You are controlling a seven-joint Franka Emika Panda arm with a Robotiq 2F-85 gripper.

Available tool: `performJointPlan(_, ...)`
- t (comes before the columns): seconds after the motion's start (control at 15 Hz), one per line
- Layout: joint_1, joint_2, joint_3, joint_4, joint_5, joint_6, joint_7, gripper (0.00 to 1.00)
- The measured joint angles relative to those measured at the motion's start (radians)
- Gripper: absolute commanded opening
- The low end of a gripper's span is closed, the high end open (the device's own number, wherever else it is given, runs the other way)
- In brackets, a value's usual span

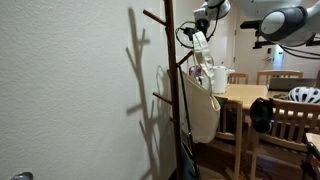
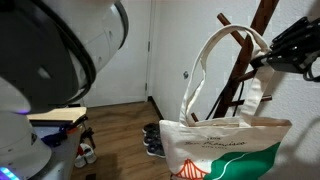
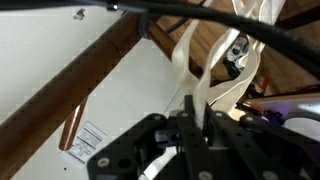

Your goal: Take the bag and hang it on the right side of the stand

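Observation:
A cream tote bag (image 1: pixel 201 108) with a green and red print (image 2: pixel 226 150) hangs by its straps beside the dark wooden stand (image 1: pixel 169 90). My gripper (image 1: pixel 200 38) is high up next to the stand's upper pegs (image 2: pixel 240 40) and is shut on a white bag strap (image 3: pixel 205 85), which runs up between the fingers (image 3: pixel 196 118) in the wrist view. One strap arches in front of a peg in an exterior view (image 2: pixel 222 35). The stand's brown arms (image 3: pixel 70 100) cross the wrist view.
A wooden dining table (image 1: pixel 245 95) with chairs (image 1: pixel 288 125) and a white helmet (image 1: pixel 305 95) stands behind the stand. Shoes (image 2: pixel 152 140) lie on the wooden floor by a white door (image 2: pixel 170 50). A white wall (image 1: pixel 70 90) is beside the stand.

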Motion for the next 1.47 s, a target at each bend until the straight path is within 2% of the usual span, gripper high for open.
performJointPlan(0.27, 0.02, 0.0, -0.012, 0.001, -0.019, -0.018, 0.0, 0.04)
performJointPlan(0.67, 0.074, -0.023, -0.077, 0.005, -0.132, -0.005, 0.006, 0.03)
performJointPlan(1.47, 0.081, -0.053, -0.123, 0.003, -0.161, 0.167, 0.006, 0.03)
